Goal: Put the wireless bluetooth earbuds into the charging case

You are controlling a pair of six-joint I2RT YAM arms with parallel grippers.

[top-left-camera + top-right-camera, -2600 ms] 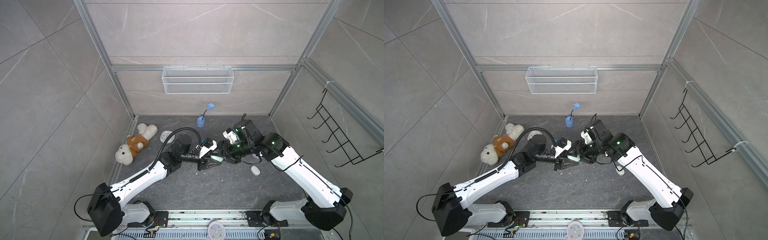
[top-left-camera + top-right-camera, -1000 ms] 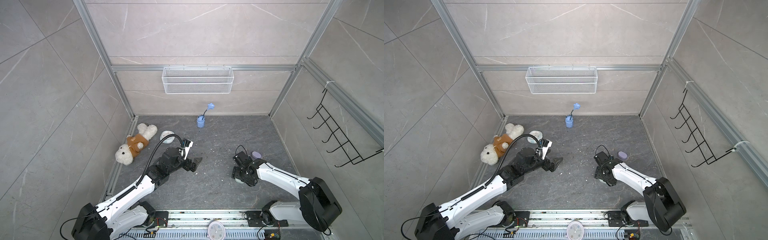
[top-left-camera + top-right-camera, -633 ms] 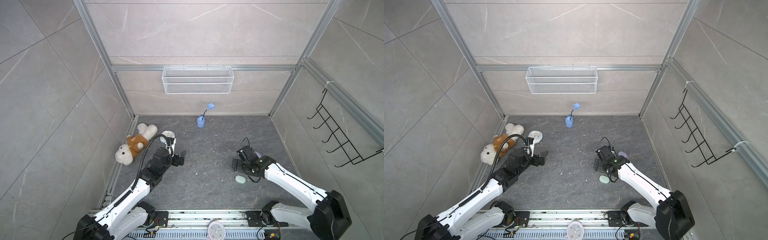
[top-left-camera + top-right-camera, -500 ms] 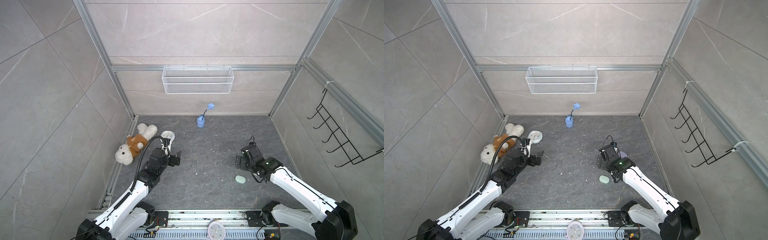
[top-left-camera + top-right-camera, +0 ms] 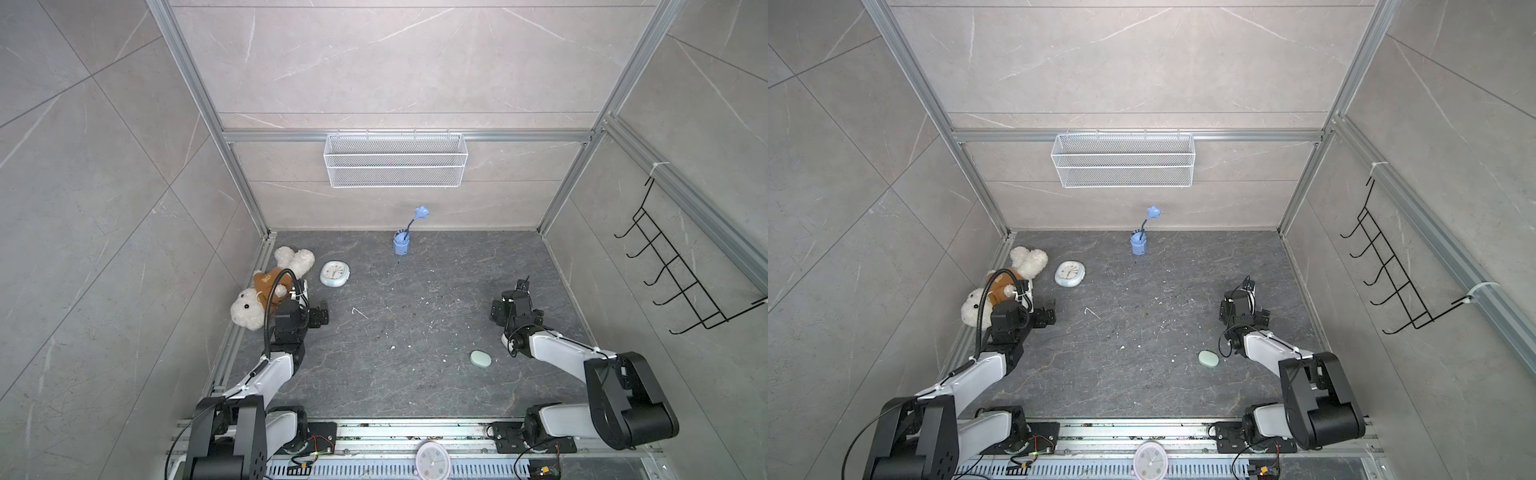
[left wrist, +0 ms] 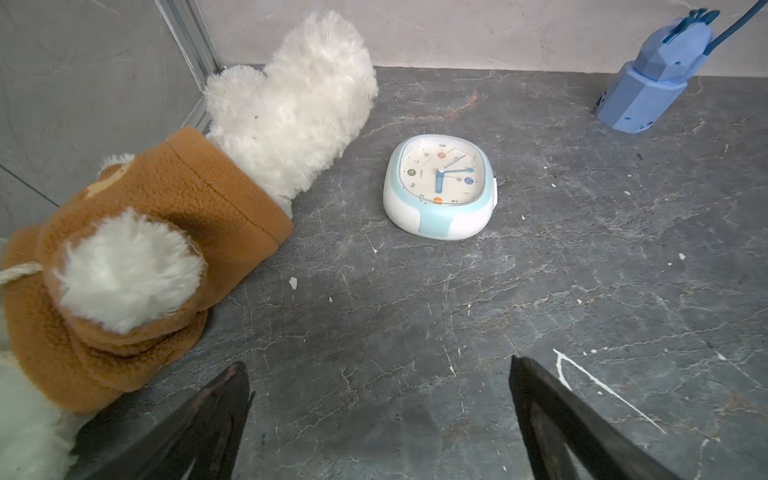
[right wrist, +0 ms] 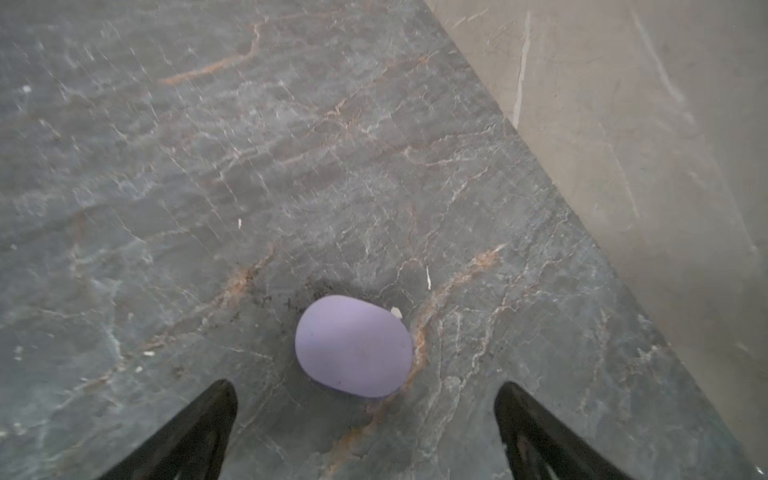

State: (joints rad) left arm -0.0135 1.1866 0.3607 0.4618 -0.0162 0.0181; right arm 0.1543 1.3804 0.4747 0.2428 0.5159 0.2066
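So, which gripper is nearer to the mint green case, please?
Right. The right gripper is just beyond the mint green case; the left gripper is across the floor, beside the plush toy.

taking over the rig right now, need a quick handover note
Left claw: open, empty, low over the floor near the teddy and clock.
Right claw: open, empty; the lavender case lies just ahead of it.
Cases: lavender case and mint case both lie shut on the floor, the mint one beside the right arm.
Done: no loose earbuds in view; whether the shut cases hold them cannot be told.
Left: confirm the earbuds are seated in each case.
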